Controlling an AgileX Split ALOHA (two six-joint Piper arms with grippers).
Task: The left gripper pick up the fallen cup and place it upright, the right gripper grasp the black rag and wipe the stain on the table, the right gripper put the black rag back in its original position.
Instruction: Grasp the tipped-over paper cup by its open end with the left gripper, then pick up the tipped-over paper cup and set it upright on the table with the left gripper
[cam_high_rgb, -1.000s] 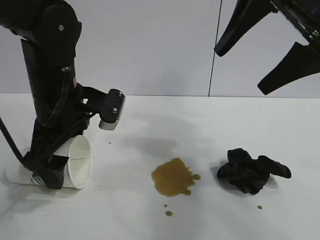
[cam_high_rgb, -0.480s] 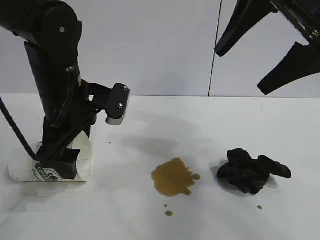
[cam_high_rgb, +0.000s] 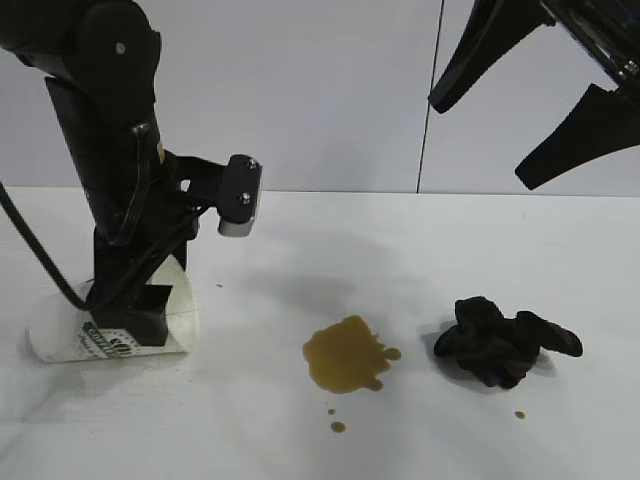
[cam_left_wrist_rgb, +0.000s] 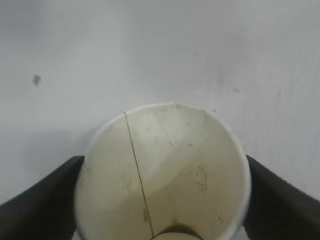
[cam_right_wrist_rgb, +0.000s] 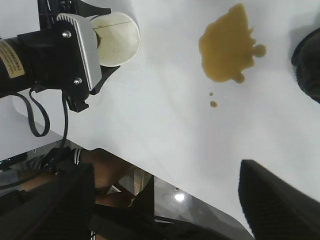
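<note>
The white cup (cam_high_rgb: 60, 345) lies on its side at the table's (cam_high_rgb: 400, 250) left, its mouth facing right. My left gripper (cam_high_rgb: 125, 335) reaches straight down over it, one finger pressed on each side of the cup (cam_left_wrist_rgb: 165, 175), shut on it. In the left wrist view I look into its empty inside. An amber-brown stain (cam_high_rgb: 345, 355) spreads mid-table, and the crumpled black rag (cam_high_rgb: 500, 340) lies to its right. High at the upper right hangs my right gripper (cam_high_rgb: 478, 140), open and empty. The right wrist view shows the cup (cam_right_wrist_rgb: 117, 37), the stain (cam_right_wrist_rgb: 227, 42) and the rag's edge (cam_right_wrist_rgb: 310, 60).
Small brown droplets (cam_high_rgb: 338, 427) sit in front of the stain, one more (cam_high_rgb: 519, 414) in front of the rag. A tiny dark speck (cam_high_rgb: 220, 286) lies behind the cup. A pale grey wall (cam_high_rgb: 330, 90) backs the table. The table's near edge (cam_right_wrist_rgb: 150, 172) shows in the right wrist view.
My left gripper's fingers have closed in on the cup, and the cup has turned and shifted slightly right, its printed side now showing. The right arm has not moved.
</note>
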